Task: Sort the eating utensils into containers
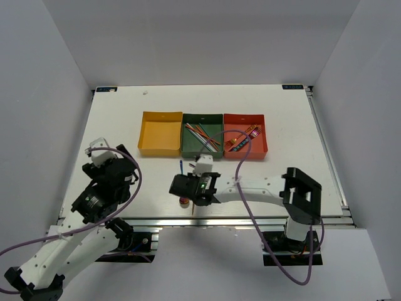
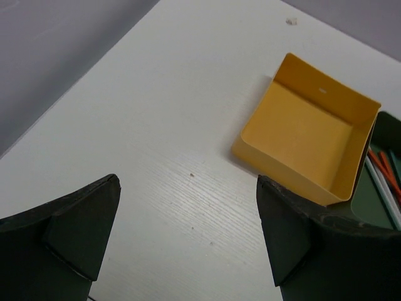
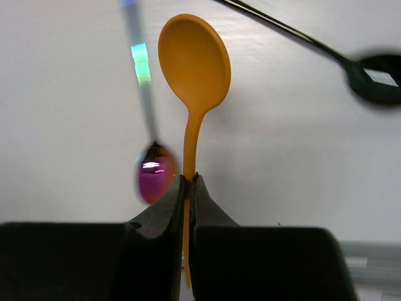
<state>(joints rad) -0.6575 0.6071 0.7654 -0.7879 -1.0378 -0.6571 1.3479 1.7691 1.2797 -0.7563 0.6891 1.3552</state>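
My right gripper (image 3: 188, 179) is shut on the thin handle of an orange spoon (image 3: 194, 59), whose bowl points away from me above the white table. A purple iridescent spoon (image 3: 155, 180) lies just left of the fingers and a black spoon (image 3: 374, 78) lies at the upper right. In the top view the right gripper (image 1: 183, 188) hovers near the table's front, below the green tray (image 1: 185, 150), and hides the orange spoon. My left gripper (image 2: 187, 188) is open and empty over bare table, near the yellow-orange tray (image 2: 313, 125).
The yellow-orange tray (image 1: 160, 149), the green tray and the red tray (image 1: 245, 152) stand in a row mid-table. The green one holds several chopsticks (image 1: 202, 133), the red one forks (image 1: 241, 139). A bluish utensil (image 1: 181, 166) lies by the right gripper. The table's front rail (image 1: 207, 222) is close.
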